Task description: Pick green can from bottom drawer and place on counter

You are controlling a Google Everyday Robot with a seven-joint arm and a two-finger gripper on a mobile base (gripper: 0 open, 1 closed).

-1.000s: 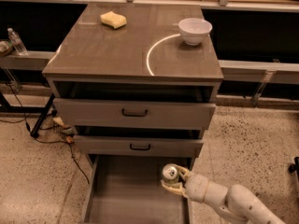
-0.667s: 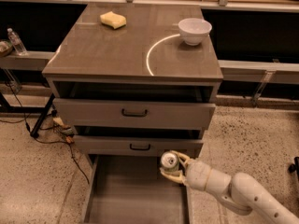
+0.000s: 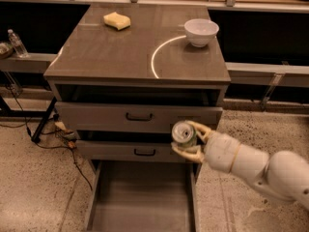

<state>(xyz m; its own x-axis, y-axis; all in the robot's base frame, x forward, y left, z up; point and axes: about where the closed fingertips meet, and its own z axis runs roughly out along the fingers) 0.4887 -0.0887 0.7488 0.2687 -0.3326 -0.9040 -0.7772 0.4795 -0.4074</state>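
My gripper (image 3: 189, 140) is shut on the green can (image 3: 183, 134). The can is upright with its silver top facing up. I hold it in the air in front of the middle drawer's right end, above the open bottom drawer (image 3: 140, 202). The drawer's grey floor shows bare. The counter (image 3: 125, 52) is the glossy grey-brown cabinet top above, with a curved white light reflection. My white arm (image 3: 260, 168) reaches in from the lower right.
A white bowl (image 3: 201, 31) stands at the counter's back right and a yellow sponge (image 3: 117, 20) at its back left. Two upper drawers (image 3: 139, 116) with black handles are slightly open. A water bottle (image 3: 17, 43) stands on the left shelf. Cables (image 3: 63, 134) lie on the floor at left.
My gripper has risen with the green can, from just above the bottom drawer's right side up to the level of the middle drawer front.
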